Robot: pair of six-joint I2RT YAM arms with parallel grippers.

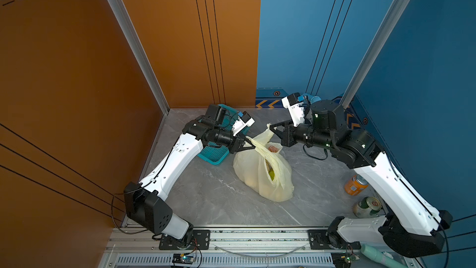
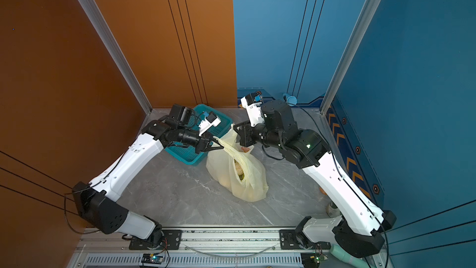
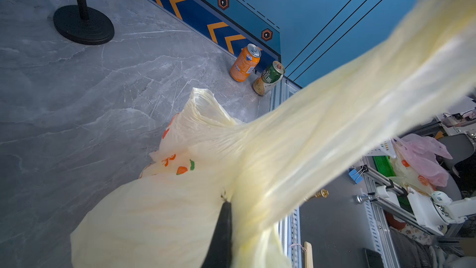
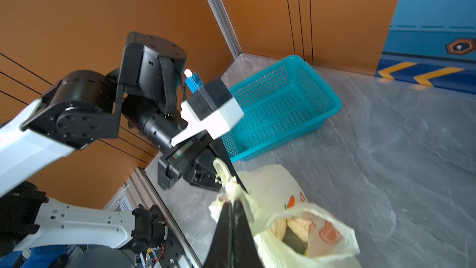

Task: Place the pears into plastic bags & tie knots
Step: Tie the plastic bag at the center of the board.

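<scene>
1. Top views both show you the plastic bag [image 1: 260, 176] lying on the grey table [image 1: 206, 202], near the middle, with its two handle loops pointing toward the back wall.
2. Your left hand [image 1: 252, 146] is closed on one handle loop. The strip runs stretched from the fingertips down across the bag mouth.
3. Your right hand [image 1: 271, 128] is closed on the other handle loop, a little nearer to the back wall. The end of that loop sticks out past the fingertips.
4. You have the two hands near each other but apart, and the loops are not tied together.
5. The pears [image 1: 271, 174] are inside the bag. Through the narrow slit of the mouth you see a green one and a beige one beside it. How many there are in all I cannot tell, because the plastic hides the rest.
6. In the right wrist view, the two black fingers [image 4: 224, 228] press together with bunched plastic between them.
7. In the left wrist view, the stretched loop is blurred and close to the lens. Only one finger [image 3: 221, 228] shows, and the other is probably behind the plastic.
8. A teal basket [image 1: 213, 157] stands partly under your left arm, near the bag.
9. An orange can [image 1: 356, 184] and a green can [image 1: 367, 206] are at the right edge of the table, well apart from the bag.
</scene>
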